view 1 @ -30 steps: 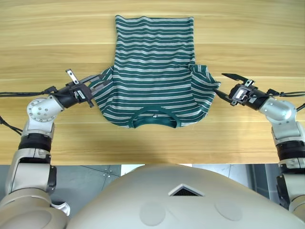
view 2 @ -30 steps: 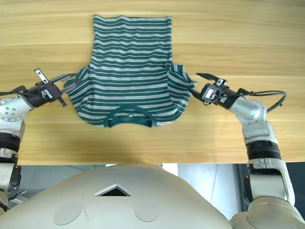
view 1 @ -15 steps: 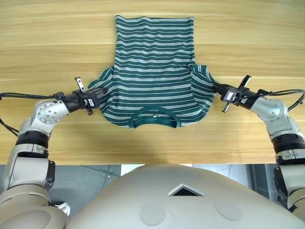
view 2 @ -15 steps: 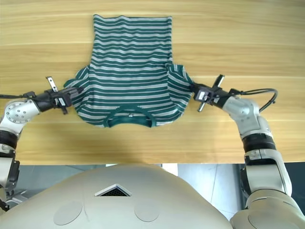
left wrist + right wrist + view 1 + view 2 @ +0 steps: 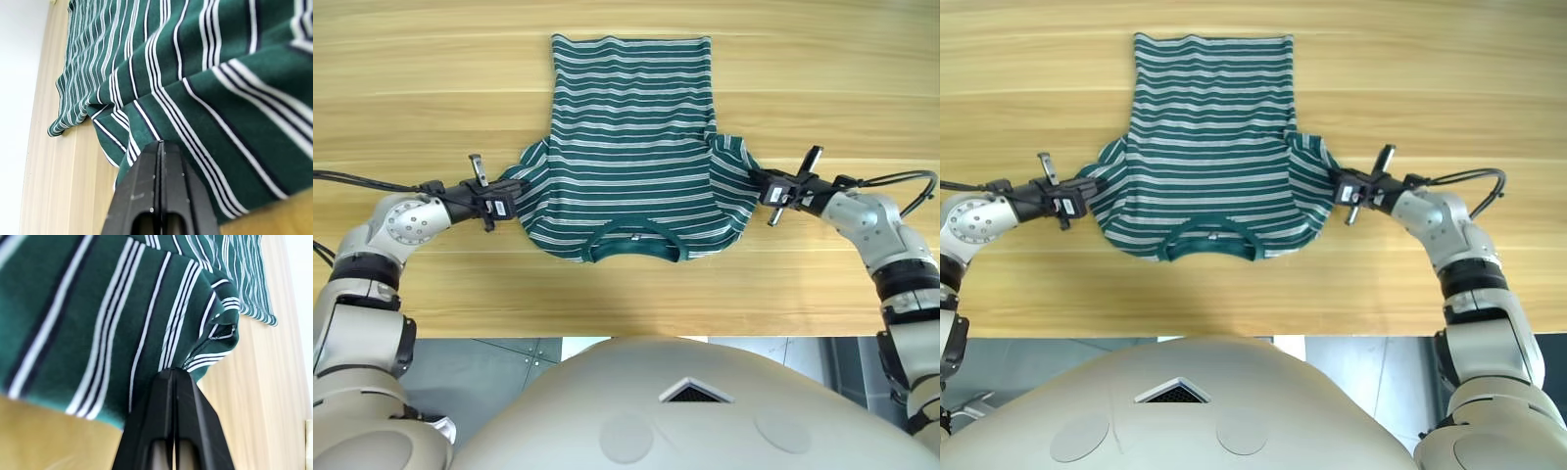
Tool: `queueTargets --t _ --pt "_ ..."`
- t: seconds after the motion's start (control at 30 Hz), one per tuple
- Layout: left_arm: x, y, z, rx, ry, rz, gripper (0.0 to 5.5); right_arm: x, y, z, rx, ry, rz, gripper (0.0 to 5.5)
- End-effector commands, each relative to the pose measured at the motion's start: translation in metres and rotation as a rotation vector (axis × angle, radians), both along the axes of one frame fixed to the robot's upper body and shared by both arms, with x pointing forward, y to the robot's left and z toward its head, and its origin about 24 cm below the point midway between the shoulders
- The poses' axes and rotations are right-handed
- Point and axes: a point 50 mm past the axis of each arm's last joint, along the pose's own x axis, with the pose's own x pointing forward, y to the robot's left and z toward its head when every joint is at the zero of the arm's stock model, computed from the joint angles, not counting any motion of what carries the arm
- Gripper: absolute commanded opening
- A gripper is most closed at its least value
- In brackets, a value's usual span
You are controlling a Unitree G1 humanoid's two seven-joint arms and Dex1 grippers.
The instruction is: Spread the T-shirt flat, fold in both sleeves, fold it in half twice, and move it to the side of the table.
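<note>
Since a second ago both grippers have closed in on the T-shirt point(image 5: 631, 127) from either side; back then their fingers stood spread just off the sleeves. The left gripper point(image 5: 506, 199) now has its fingers pressed together, resting on top of the left sleeve point(image 5: 530, 174). The right gripper point(image 5: 757, 183) pinches the edge of the right sleeve point(image 5: 732, 168). The T-shirt lies on the table point(image 5: 421, 78), collar toward the robot, hem on the far side, sleeves bunched against its body.
</note>
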Motion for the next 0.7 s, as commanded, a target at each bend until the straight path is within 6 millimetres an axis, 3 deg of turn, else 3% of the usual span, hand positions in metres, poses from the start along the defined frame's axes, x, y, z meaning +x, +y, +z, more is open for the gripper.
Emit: queueTargets --t 0.03,0.2,0.33,0.5,0.7 --pt "-0.022 0.007 -0.029 0.139 0.163 -0.02 0.0 -0.038 -0.011 -0.023 -0.089 0.238 0.033 0.01" --pt "-0.02 0.003 -0.029 0.139 0.155 -0.046 0.0 -0.047 -0.019 -0.021 -0.108 0.279 0.008 0.01" --pt "-0.019 -0.002 -0.031 0.113 0.122 -0.052 0.0 -0.037 -0.02 -0.02 -0.105 0.228 -0.029 0.01" --pt "-0.006 -0.009 -0.016 0.025 0.021 -0.032 0.0 -0.018 -0.023 -0.013 -0.103 0.109 -0.099 0.01" --pt "0.017 -0.009 0.01 -0.038 -0.106 0.025 0.0 -0.015 -0.03 -0.015 -0.101 0.066 -0.161 0.01"
